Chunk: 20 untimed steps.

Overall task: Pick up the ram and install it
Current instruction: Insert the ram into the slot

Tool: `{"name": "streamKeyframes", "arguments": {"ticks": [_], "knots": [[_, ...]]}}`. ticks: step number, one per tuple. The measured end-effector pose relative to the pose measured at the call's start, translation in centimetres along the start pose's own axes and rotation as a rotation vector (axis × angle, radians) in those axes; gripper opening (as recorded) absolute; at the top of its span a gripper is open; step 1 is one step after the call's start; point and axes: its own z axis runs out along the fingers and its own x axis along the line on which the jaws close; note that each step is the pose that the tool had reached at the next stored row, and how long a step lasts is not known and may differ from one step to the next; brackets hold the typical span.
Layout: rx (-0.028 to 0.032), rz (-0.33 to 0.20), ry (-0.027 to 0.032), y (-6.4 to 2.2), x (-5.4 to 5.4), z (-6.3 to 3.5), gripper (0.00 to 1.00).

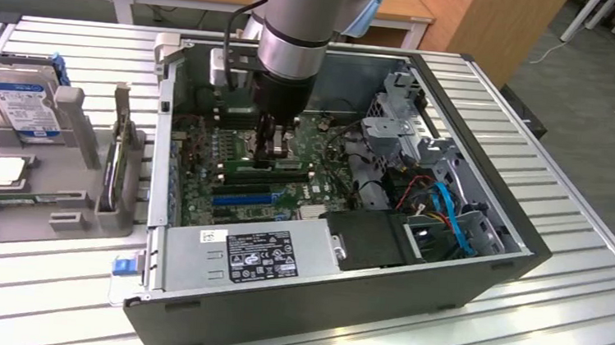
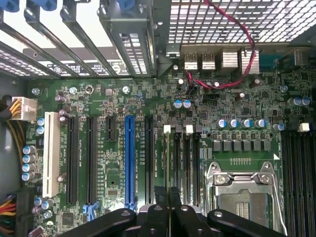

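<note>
— Gripper (image 1: 276,158) (image 2: 167,193): where, and in what state?
— Fingers closed, low inside the open computer case (image 1: 329,322), centre of the exterior view, poised just above the black slots of the motherboard (image 1: 233,146) (image 2: 113,98).
— And the ram (image 1: 114,165)?
— On edge between the gripper's fingertips, inside the case. Outside the case, at the exterior view's left, stands a hard drive (image 1: 22,105).
</note>
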Motion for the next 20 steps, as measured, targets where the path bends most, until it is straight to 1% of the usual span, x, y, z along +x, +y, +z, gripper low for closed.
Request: {"name": "streamKeyframes", "arguments": {"ticks": [2, 13, 20], "knots": [[0.0, 0.0, 0.0001, -0.21, 0.0, -0.02, 0.12], [-0.0002, 0.0, 0.0003, -0.24, -0.01, 0.23, 0.12], [0.0005, -0.022, 0.002, -0.24, -0.01, 0.26, 0.12]]}}
